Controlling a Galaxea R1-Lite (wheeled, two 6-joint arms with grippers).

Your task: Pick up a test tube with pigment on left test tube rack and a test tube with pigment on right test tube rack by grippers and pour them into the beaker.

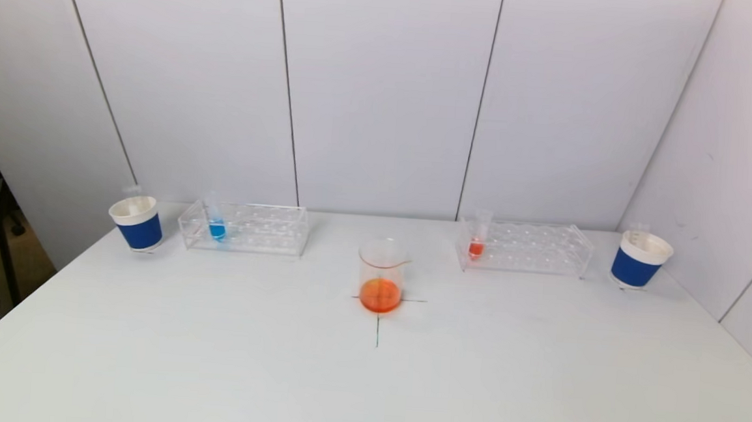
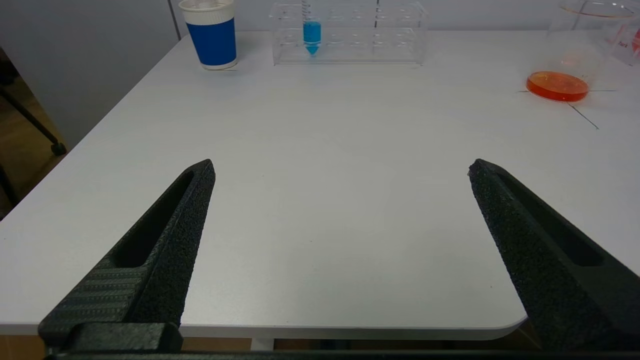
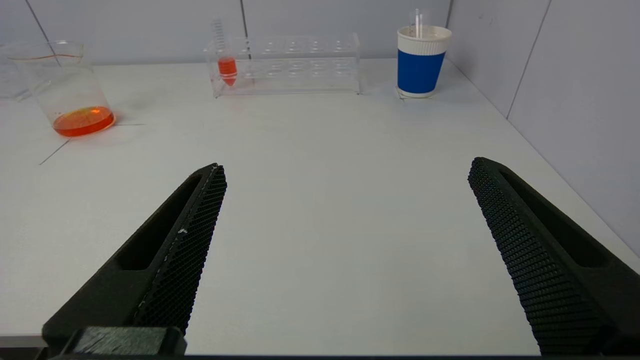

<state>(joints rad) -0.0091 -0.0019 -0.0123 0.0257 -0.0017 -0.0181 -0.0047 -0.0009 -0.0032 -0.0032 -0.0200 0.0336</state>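
On a white surface [image 1: 210, 357], a blue-filled test tube [image 1: 216, 222] in the left rack [image 1: 244, 228] and an orange-filled tube [image 1: 477, 241] in the right rack [image 1: 524, 247] flank the beaker [image 1: 381, 276]; both look light, slippery and fragile, best pinched gently by the bare upper stems, while the left hand [image 2: 340, 167] and right hand [image 3: 345, 167] hover wide open and empty at the near edge.

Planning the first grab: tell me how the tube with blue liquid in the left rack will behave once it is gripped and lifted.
The blue tube looks thin, clear and smooth, so it may slip or crack under a hard squeeze. It shows no cap, so tilting would probably spill. Its pointed tip means it likely cannot stand outside the left rack. The left gripper is open, well short of it.
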